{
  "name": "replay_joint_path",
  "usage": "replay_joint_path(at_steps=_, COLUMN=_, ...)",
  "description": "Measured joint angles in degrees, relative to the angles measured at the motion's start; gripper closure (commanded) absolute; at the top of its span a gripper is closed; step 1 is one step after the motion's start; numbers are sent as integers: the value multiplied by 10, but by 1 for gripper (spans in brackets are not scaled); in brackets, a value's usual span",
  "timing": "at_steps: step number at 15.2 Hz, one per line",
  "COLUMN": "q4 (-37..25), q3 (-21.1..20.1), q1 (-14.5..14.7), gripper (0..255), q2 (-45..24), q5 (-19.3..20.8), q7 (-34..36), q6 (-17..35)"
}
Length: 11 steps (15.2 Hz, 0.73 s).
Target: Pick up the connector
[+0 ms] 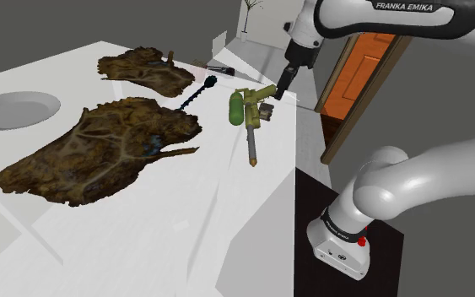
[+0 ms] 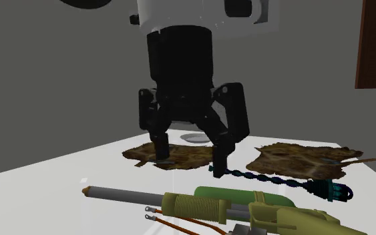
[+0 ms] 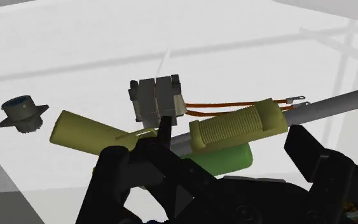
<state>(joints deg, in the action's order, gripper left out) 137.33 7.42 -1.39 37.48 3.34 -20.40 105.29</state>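
Hanging above the white bench point(image 1: 252, 219), the black pincer point(image 2: 190, 157) has its two fingers spread apart and clasps nothing. In the wrist view the pincer point(image 3: 234, 137) looks down on an olive and green tool point(image 3: 228, 124) that lies on its side, with a ribbed barrel, a grey rod, thin orange wires and a grey block point(image 3: 155, 95) beside it.

The connector point(image 3: 21, 113), a small dark round piece with a flat flange, lies on the bench just past the end of the tool's yellow-green handle, well apart from both fingers.

Beyond the tool in the shoulder view lie a dark beaded rod point(image 1: 197, 91) and two brown mottled sheets point(image 1: 109, 148), the larger near a shallow white dish point(image 1: 16, 110) towards that view's left.

The white arm point(image 1: 404, 17) above bears the lettering "FRANKA EMIKA". An orange door point(image 1: 366, 72) stands behind it.
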Motion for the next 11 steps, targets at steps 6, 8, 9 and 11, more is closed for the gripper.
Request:
replay_joint_path(at_steps=6, q4=14, q3=28, q1=-9, gripper=0, q2=-88, q5=63, q7=-74, q6=93)
replay_joint_path(at_steps=8, q4=15, q3=33, q1=-11, gripper=0, q2=-104, q5=75, q7=-87, q6=108)
replay_joint_path(at_steps=9, q4=18, q3=34, q1=-11, gripper=0, q2=-109, q5=77, q7=-89, q6=116)
replay_joint_path(at_steps=11, q4=28, q3=36, q1=-12, gripper=0, q2=-117, q5=80, q7=-89, q6=135)
